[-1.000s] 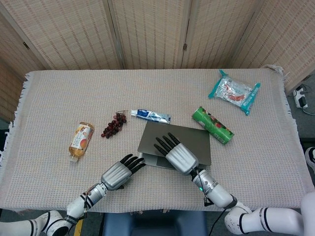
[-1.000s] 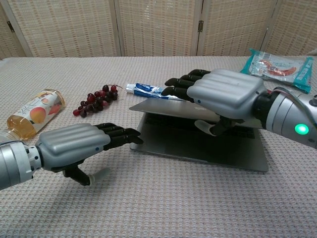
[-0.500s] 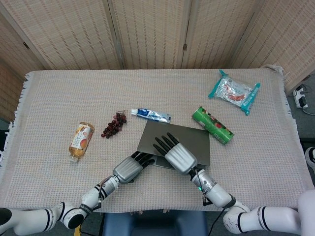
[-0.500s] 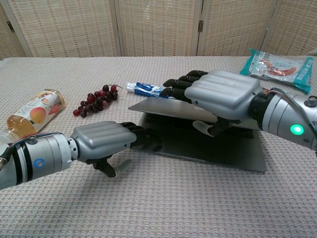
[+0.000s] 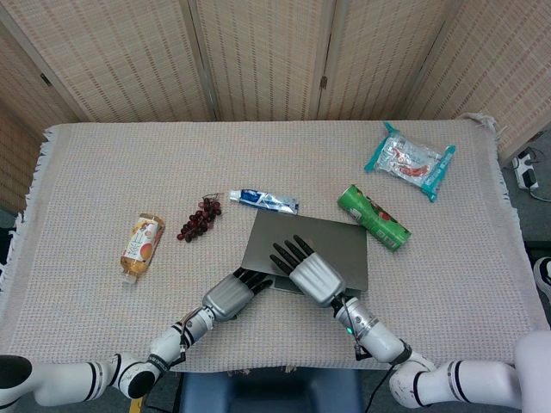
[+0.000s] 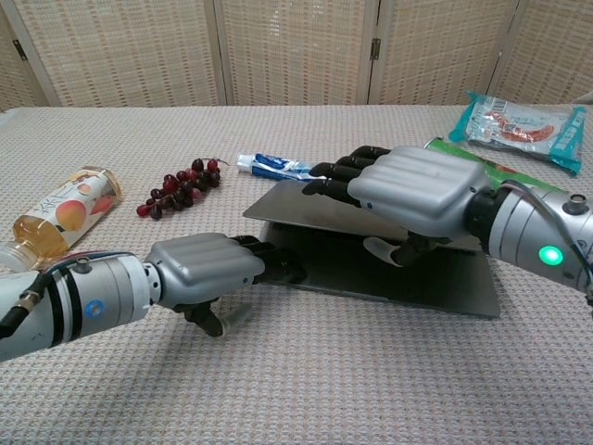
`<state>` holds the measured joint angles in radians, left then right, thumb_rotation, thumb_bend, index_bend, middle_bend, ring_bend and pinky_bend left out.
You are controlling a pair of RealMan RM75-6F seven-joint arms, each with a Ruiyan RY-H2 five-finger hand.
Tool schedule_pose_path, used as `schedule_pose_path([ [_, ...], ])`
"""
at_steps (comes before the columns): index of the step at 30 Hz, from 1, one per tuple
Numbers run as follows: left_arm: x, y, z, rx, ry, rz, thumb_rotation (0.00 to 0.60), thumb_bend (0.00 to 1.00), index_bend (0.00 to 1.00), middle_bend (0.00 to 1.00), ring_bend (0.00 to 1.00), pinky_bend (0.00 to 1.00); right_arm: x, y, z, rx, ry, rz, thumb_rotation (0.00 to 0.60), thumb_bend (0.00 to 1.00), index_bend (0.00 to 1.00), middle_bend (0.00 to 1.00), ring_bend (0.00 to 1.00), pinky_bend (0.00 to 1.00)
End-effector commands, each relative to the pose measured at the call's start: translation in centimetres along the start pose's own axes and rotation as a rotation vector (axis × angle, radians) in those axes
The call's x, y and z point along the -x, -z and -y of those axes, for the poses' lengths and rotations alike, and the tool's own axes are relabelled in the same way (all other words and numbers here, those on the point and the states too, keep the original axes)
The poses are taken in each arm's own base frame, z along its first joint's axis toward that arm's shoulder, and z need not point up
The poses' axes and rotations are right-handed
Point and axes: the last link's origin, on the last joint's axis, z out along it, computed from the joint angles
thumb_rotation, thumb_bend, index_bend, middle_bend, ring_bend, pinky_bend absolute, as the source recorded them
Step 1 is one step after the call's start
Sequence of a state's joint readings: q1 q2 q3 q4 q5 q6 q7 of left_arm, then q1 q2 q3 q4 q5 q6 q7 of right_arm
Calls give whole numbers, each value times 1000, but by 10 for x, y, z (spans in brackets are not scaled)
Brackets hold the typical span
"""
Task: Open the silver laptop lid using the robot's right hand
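On the cloth-covered table (image 5: 103, 172), the silver laptop (image 5: 331, 245) lies near the front edge, about midway along it. The right hand (image 5: 312, 274) lies on its lid, fingers spread and pointing toward the back edge. The left hand (image 5: 231, 294) reaches to the laptop's front left corner, some of its fingertips in sight there. A toothpaste tube (image 5: 263, 202) lies just behind the laptop, with a grape bunch (image 5: 199, 218) and a juice bottle (image 5: 142, 246) toward the left edge. A green can (image 5: 373, 218) lies at the laptop's back right corner, and a snack packet (image 5: 410, 160) sits near the back right corner of the table.

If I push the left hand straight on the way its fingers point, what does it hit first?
Probably the laptop itself: the left hand's fingertips already sit at the base's front-left corner, under the partly raised lid. Actual contact is unclear.
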<state>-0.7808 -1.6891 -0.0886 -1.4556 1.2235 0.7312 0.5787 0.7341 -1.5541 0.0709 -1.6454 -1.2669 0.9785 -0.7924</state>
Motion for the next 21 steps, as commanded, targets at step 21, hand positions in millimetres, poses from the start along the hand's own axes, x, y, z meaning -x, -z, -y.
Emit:
schedule_pose_path([
  [21,0,1,-3,-5,-5,10,600,697,71,0,0,0,-14,-12,-32,120,-11,-50,600,549,0,0,0,0],
])
